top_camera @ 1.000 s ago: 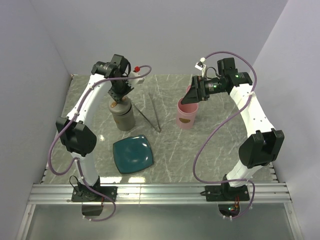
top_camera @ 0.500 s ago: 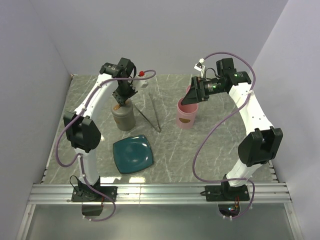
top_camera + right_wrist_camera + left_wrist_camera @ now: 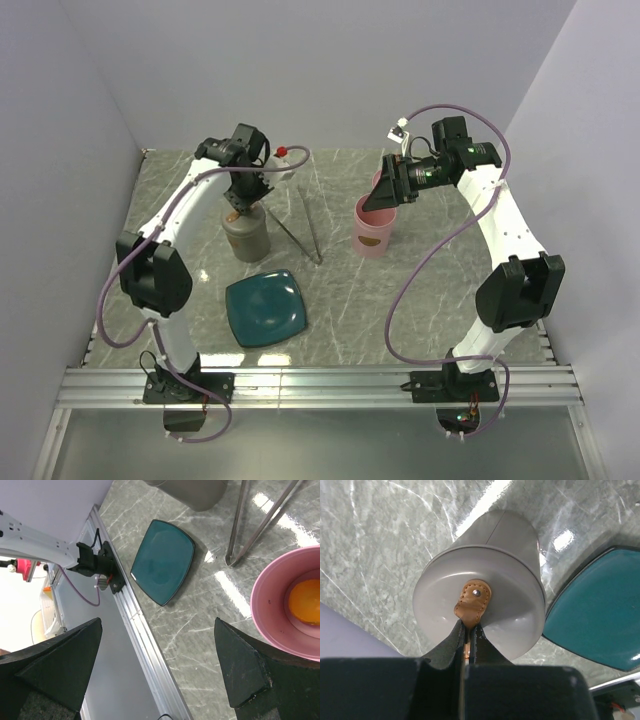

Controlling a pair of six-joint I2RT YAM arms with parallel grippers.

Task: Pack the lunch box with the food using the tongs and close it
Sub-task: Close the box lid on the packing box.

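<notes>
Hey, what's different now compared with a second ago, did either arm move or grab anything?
The left arm lowered its wrist a little above the grey container, while the left gripper kept its jaws pinched on the lid's brown tab. Nothing was newly grabbed or let go. The right gripper, open over the pink cup, the tongs and the teal plate stayed put.

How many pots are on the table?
2. The grey lidded pot stands behind the teal square plate, left of the silver metal tongs; the pink open pot, right of them.
</notes>
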